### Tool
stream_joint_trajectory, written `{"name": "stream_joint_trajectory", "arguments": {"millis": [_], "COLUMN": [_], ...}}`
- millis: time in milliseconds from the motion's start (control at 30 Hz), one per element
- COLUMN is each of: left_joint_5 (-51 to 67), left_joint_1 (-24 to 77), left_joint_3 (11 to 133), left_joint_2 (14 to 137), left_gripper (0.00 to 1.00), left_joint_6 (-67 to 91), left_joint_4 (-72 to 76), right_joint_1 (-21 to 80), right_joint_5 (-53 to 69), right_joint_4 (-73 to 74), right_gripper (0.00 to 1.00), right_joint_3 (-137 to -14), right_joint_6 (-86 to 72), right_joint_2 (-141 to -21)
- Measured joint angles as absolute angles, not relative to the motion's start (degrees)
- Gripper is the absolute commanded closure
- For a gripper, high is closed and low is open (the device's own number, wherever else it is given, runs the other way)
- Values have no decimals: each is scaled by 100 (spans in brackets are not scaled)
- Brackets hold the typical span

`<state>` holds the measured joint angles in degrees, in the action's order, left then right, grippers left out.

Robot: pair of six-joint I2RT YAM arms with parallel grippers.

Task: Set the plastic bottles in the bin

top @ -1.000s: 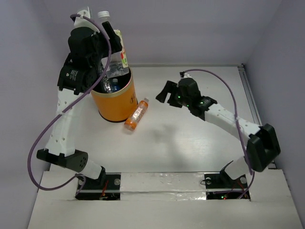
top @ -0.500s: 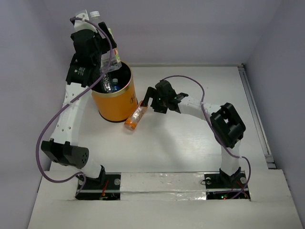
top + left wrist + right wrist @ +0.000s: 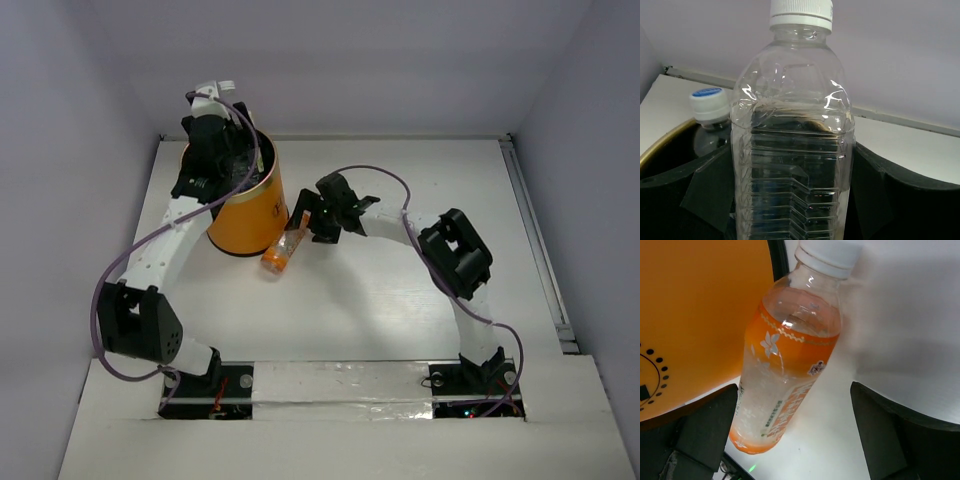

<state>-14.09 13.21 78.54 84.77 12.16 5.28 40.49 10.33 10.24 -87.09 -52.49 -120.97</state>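
My left gripper (image 3: 224, 140) is over the orange bin (image 3: 248, 212) and shut on a clear ribbed bottle (image 3: 792, 150) with a white cap, held upright. In the left wrist view the black fingers (image 3: 707, 192) press both its sides, and the bin's rim (image 3: 660, 147) is just below. A blue-capped bottle (image 3: 707, 100) stands inside the bin behind it. An orange-labelled bottle (image 3: 286, 243) lies on the table against the bin's right side. My right gripper (image 3: 306, 218) is open and straddles this bottle (image 3: 785, 365), with its fingers (image 3: 710, 432) apart on either side.
The bin's orange wall (image 3: 700, 315) is close to my right gripper's left finger. The white table (image 3: 400, 290) ends at a back wall and at a raised edge (image 3: 540, 240) on the right.
My left gripper has come down with the clear bottle, low over the bin's mouth. My right gripper has moved left from mid-table to the orange bottle beside the bin.
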Motion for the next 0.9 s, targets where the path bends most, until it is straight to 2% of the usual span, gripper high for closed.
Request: {"name": "stream_joint_trajectory", "arguments": {"millis": [33, 233, 300, 400, 467, 500, 533, 733, 900], "left_joint_5": [-1385, -1409, -1404, -1380, -1352, -1347, -1337, -1199, -1201], "left_joint_1": [1332, 1310, 1302, 1302, 1306, 1306, 1306, 1308, 1310], "left_joint_3": [7647, 6812, 6748, 6718, 6729, 6744, 6785, 7201, 7625], "left_joint_2": [8364, 7762, 7669, 7516, 7400, 7349, 7306, 7039, 6840], "left_gripper": [21, 1, 1, 1, 1, 1, 1, 1, 1], "left_joint_6": [1225, 1269, 1284, 1306, 1326, 1339, 1356, 1417, 1492], "left_joint_4": [655, 1044, 1076, 1055, 1007, 967, 897, 491, 117], "right_joint_1": [4049, 4049, 4049, 4049, 4049, 4049, 4051, 4053, 4051], "right_joint_5": [1050, 1144, 1162, 1192, 1212, 1214, 1199, 993, 727], "right_joint_4": [1026, 967, 941, 871, 801, 753, 676, 311, 281], "right_gripper": [0, 6, 9, 19, 36, 49, 52, 54, 54], "right_joint_3": [-8759, -9052, -9063, -9072, -9070, -9070, -9048, -8337, -7837], "right_joint_6": [-5253, -5299, -5360, -5441, -5509, -5548, -5566, -5629, -5422], "right_joint_2": [-12136, -12401, -12453, -12532, -12567, -12573, -12571, -12160, -11177]}}
